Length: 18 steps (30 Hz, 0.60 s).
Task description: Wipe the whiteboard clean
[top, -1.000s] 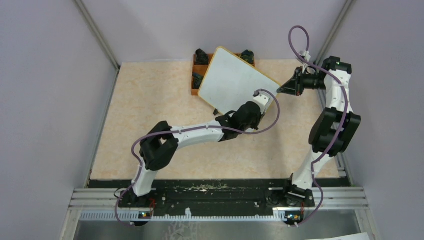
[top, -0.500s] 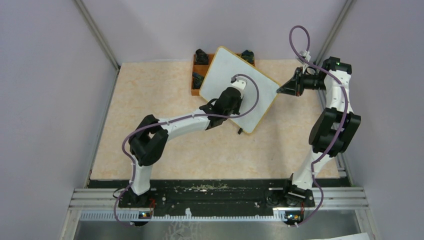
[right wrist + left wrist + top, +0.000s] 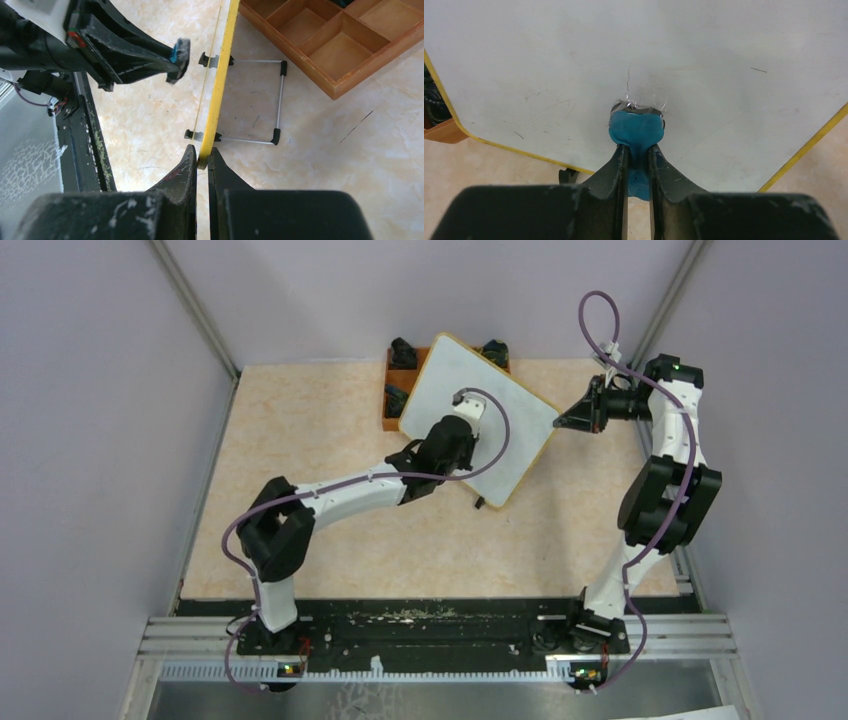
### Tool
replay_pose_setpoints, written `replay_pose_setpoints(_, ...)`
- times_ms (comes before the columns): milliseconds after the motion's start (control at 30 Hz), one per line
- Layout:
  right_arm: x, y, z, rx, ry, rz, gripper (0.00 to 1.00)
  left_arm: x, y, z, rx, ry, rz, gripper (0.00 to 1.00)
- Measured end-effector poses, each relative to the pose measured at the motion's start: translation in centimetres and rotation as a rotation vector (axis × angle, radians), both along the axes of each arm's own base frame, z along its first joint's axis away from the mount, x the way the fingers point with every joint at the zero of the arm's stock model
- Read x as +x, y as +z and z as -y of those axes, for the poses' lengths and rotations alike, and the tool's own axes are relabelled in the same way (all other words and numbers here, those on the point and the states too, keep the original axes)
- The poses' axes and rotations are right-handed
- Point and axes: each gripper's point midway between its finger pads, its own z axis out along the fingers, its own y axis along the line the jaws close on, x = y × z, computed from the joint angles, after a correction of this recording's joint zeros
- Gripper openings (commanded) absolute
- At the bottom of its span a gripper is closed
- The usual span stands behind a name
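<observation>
The whiteboard [image 3: 522,405] stands propped at upper centre of the surface [image 3: 300,460], long axis running upper left to lower right. Right gripper [image 3: 202,156] pinches its yellow rim; left gripper [image 3: 638,150], clenched on a blue wiper [image 3: 636,129], has slid from its lower-right edge inward.

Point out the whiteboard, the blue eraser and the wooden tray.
whiteboard [image 3: 704,45]: left wrist view, bare surface.
blue eraser [image 3: 636,131]: left wrist view, its middle.
wooden tray [image 3: 344,54]: right wrist view, compartment floor.
</observation>
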Motion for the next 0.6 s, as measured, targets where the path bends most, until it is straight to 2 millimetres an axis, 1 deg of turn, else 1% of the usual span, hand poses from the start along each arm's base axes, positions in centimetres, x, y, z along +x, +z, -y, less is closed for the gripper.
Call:
replay_pose_setpoints(100, 0.0, 0.0, 0.0, 0.0, 0.0, -0.002, 0.0, -0.1, 1.7, -0.5, -0.02, 0.006, 0.022, 0.22)
replay_pose_setpoints(200, -0.1, 0.0, 0.0, 0.001, 0.0, -0.005, 0.0, 0.0, 3.3, -1.2, -0.037, 0.016, 0.045, 0.23)
replay_pose_setpoints(267, -0.1, 0.0, 0.0, 0.001, 0.0, -0.008, 0.0, 0.0, 4.0, -1.8, -0.045, 0.024, 0.054, 0.24)
replay_pose_setpoints(333, -0.2, 0.0, 0.0, 0.001, -0.001, -0.014, 0.0, 0.1, 4.5, -2.8, -0.049, 0.037, 0.058, 0.25)
replay_pose_setpoints(400, -0.2, 0.0, 0.0, 0.001, -0.002, -0.018, 0.0, 0.3, 4.8, -4.3, -0.047, 0.061, 0.058, 0.26)
replay_pose_setpoints(467, -0.2, 0.0, 0.0, 0.001, -0.002, -0.02, 0.0, 0.7, 4.9, -6.3, -0.038, 0.094, 0.05, 0.27)
replay_pose_setpoints(533, -0.2, 0.0, 0.0, -0.001, -0.003, -0.021, 0.0, 1.1, 4.9, -8.7, -0.026, 0.136, 0.027, 0.28)
replay_pose_setpoints(600, -0.3, 0.0, 0.0, -0.005, -0.002, -0.021, 0.0, 1.3, 4.8, -11.0, -0.011, 0.171, 0.003, 0.32)
